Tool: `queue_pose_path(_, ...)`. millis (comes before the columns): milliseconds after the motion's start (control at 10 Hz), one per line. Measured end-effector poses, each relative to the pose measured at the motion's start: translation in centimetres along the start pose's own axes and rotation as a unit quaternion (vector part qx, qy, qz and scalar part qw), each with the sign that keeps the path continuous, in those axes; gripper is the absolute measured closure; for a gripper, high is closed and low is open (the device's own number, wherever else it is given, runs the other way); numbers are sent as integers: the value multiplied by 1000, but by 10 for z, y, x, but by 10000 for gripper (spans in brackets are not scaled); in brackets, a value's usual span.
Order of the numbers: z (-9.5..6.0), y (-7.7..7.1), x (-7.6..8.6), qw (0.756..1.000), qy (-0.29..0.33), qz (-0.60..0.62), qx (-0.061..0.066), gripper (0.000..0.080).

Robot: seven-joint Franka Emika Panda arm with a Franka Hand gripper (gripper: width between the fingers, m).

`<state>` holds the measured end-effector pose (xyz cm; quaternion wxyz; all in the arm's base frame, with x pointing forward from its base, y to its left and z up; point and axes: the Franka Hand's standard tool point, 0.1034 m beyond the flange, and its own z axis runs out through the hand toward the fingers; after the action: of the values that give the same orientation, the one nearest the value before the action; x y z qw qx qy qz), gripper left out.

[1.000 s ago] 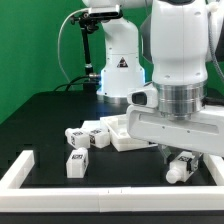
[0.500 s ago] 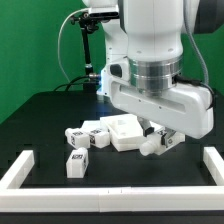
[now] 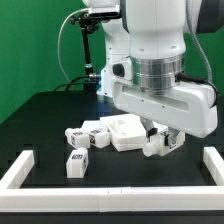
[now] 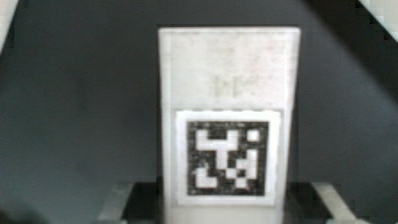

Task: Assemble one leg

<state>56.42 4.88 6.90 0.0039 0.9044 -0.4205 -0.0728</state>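
Observation:
My gripper (image 3: 161,143) is shut on a leg (image 3: 154,147), a small white post with a black-and-white tag. It holds the leg just above the table, close to the exterior view's right edge of the flat white square panel (image 3: 122,131). In the wrist view the leg (image 4: 226,100) fills the middle, its tag facing the camera, with a dark finger (image 4: 135,200) tight on each side of its near end. That end runs out of the wrist view's bottom edge. Three more legs lie left of the panel: two side by side (image 3: 75,134) (image 3: 98,135) and one nearer (image 3: 76,163).
A white border frame runs along the table's front, with side pieces running back at the exterior view's left (image 3: 18,170) and right (image 3: 214,160). A white robot base (image 3: 118,70) and a black stand stand behind the panel.
Over the last second the arm swung to the exterior view's left and away from the front frame, carrying the leg up to the panel's side. In the last half second it hardly moved.

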Motion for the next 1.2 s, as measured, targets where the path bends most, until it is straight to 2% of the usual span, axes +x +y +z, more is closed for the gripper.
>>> queue_pose_path(200,-10,13,-10,998,-14,65,-11,515)
queue_pose_path(300,-9,18,-15,995,-15,101,-13,515)
queue_pose_path(400,-9,15,-14,993,-13,113,5,515)
queue_pose_path(800,-7,16,-17,993,-14,121,2,515)
queue_pose_path(900,-10,20,-28,989,-21,149,-7,515)
queue_pose_path(1100,-9,39,-56,971,-32,236,-23,515)
queue_pose_path(1200,-5,44,-64,964,-30,262,-21,515)
